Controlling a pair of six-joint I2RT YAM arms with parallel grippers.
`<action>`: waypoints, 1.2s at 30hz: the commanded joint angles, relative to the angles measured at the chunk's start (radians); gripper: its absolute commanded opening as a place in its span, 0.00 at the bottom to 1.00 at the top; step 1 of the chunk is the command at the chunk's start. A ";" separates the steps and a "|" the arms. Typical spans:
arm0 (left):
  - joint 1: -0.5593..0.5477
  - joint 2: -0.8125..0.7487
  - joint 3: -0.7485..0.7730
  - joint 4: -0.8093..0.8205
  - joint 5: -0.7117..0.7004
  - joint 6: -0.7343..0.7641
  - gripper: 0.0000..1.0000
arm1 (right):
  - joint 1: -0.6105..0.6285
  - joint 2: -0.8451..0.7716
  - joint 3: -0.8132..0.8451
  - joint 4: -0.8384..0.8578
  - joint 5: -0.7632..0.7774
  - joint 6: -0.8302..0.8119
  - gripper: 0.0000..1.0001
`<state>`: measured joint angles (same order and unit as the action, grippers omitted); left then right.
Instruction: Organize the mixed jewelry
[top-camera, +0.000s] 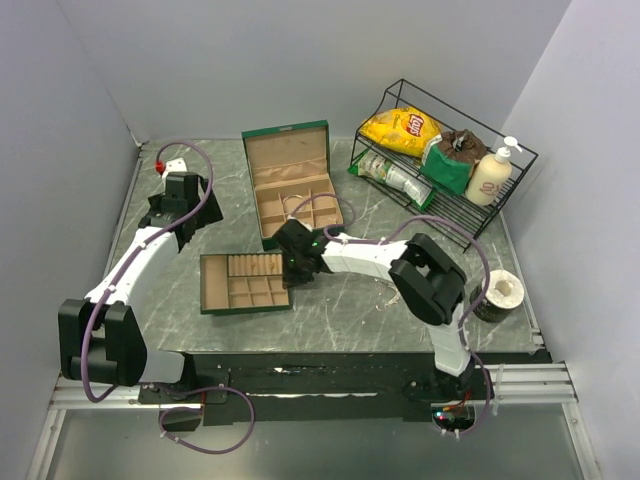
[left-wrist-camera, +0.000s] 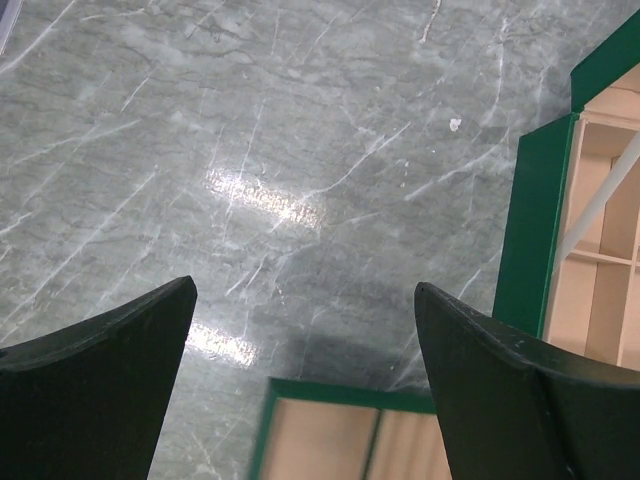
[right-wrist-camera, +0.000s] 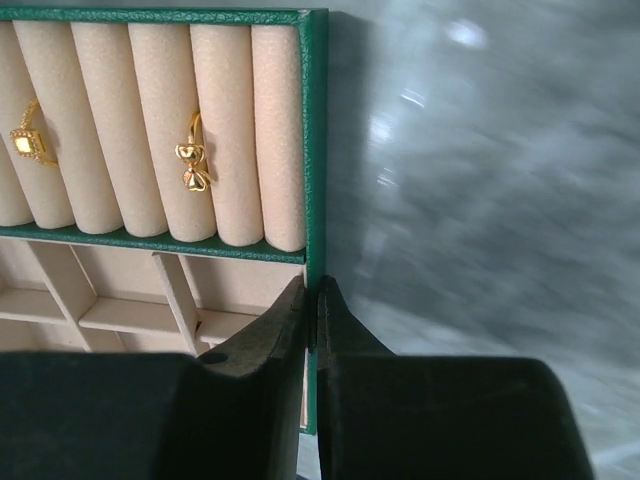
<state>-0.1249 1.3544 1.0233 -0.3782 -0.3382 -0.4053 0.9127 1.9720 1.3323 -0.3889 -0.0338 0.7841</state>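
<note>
Gold pieces show in just one spot: a bow-shaped ring (right-wrist-camera: 194, 165) and a square-faced ring (right-wrist-camera: 30, 145) sit slotted between the cream rolls (right-wrist-camera: 225, 130) of the flat tray (right-wrist-camera: 316, 120). The right fingers (right-wrist-camera: 300, 315) look pinched together on that tray's thin green side wall. If that arm drags or lifts by so narrow a hold, I'd guess the tray could tip or slip free and shake the rings loose, and the left fingers (left-wrist-camera: 120, 360), spread wide over bare worktop (left-wrist-camera: 250, 150), grip nothing that would steady it.
</note>
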 joint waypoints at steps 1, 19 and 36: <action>-0.002 -0.028 0.015 0.022 -0.024 0.000 0.96 | 0.034 0.048 0.143 -0.030 0.006 0.037 0.06; -0.002 -0.024 0.014 0.018 -0.004 -0.001 0.96 | 0.060 0.136 0.238 -0.008 -0.043 0.044 0.20; -0.007 -0.026 -0.052 0.154 0.390 0.019 0.94 | 0.042 -0.185 -0.037 0.133 0.090 -0.063 0.55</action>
<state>-0.1249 1.3319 0.9771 -0.3134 -0.1162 -0.3809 0.9684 1.9808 1.3640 -0.3073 -0.0635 0.7677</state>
